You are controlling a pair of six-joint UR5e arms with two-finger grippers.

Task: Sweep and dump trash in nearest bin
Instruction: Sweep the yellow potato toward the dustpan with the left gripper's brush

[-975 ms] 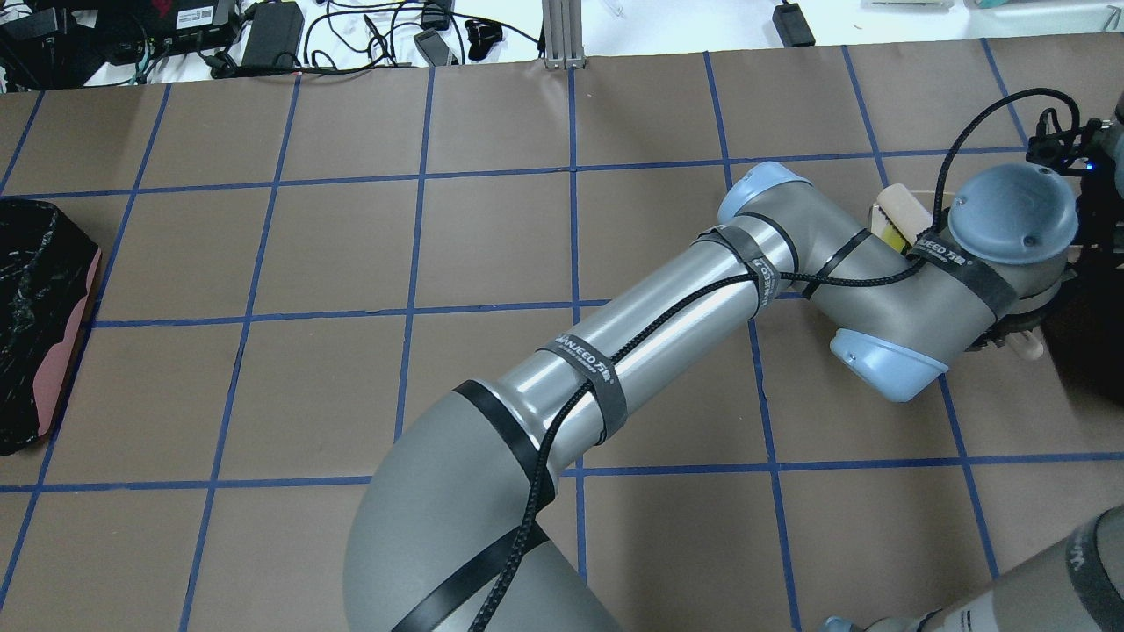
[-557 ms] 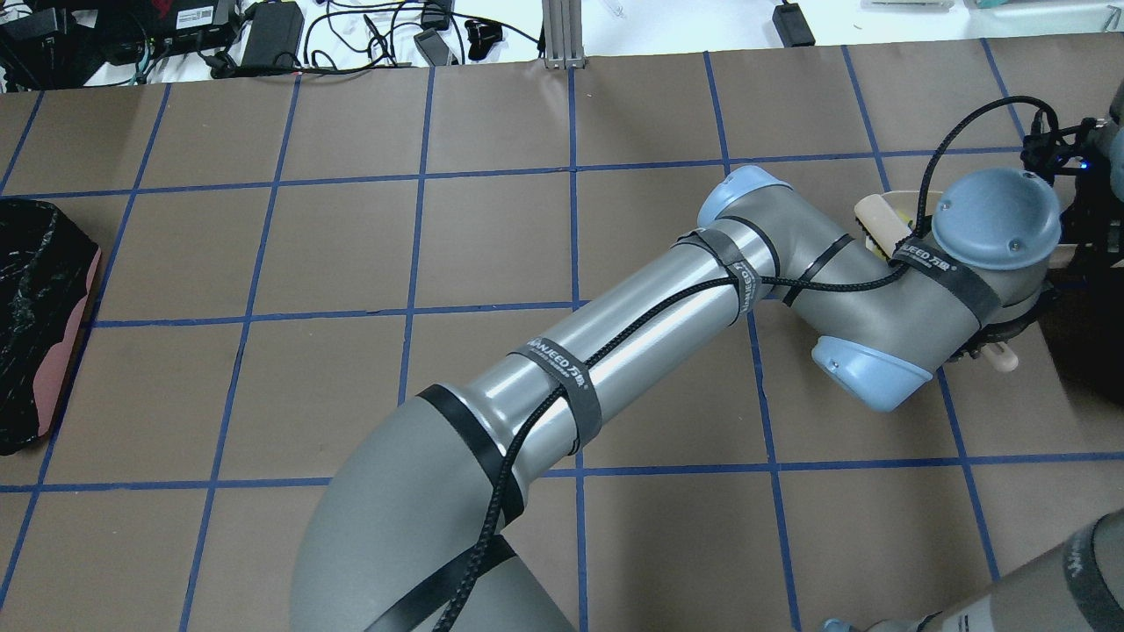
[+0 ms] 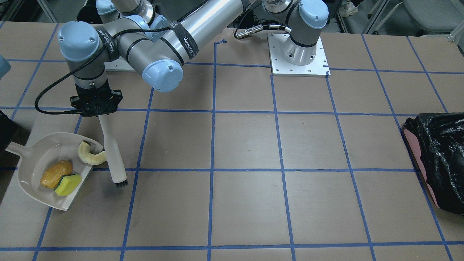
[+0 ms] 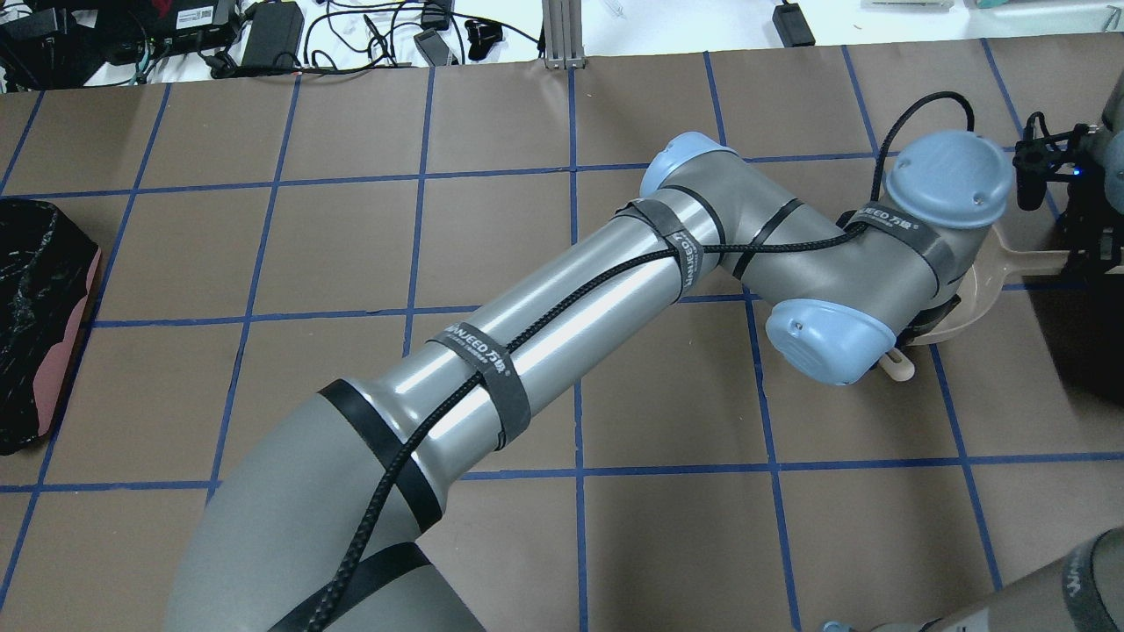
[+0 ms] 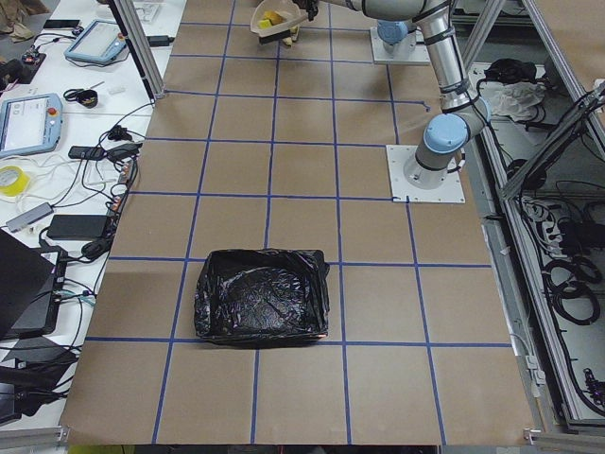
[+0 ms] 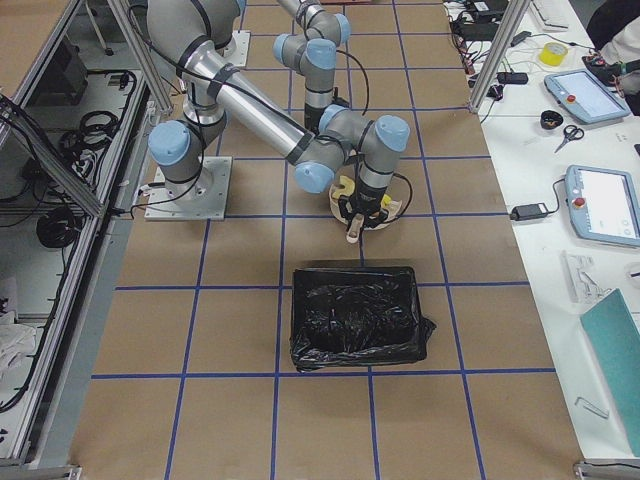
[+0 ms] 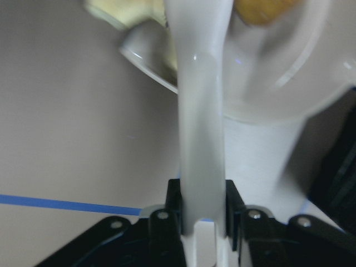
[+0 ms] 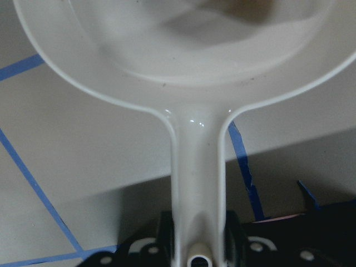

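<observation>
A white dustpan (image 3: pixel 34 165) is held up by its handle and holds the trash: a yellow-brown lump (image 3: pixel 56 174), a green-and-yellow sponge piece (image 3: pixel 68 184) and a pale crescent slice (image 3: pixel 90 155) at the pan's mouth. My left gripper (image 3: pixel 98 114) reaches across and is shut on the handle of the white brush (image 3: pixel 111 152), whose bristles hang just beside the pan's mouth. The left wrist view shows the fingers (image 7: pixel 175 206) clamped on that handle. My right gripper (image 8: pixel 197 239) is shut on the dustpan handle (image 8: pixel 197 167). From overhead my left wrist hides the trash.
A black-bagged bin (image 6: pixel 355 315) stands close to the dustpan on my right side, and shows dark at the overhead view's right edge (image 4: pixel 1089 342). A second black-bagged bin (image 4: pixel 35 325) sits at the far left end. Blue tape lines cross the brown table.
My left wrist and the brush have swung leftward and a little farther away from the right bin. The dustpan's rim and handle now show to the right of the wrist.
</observation>
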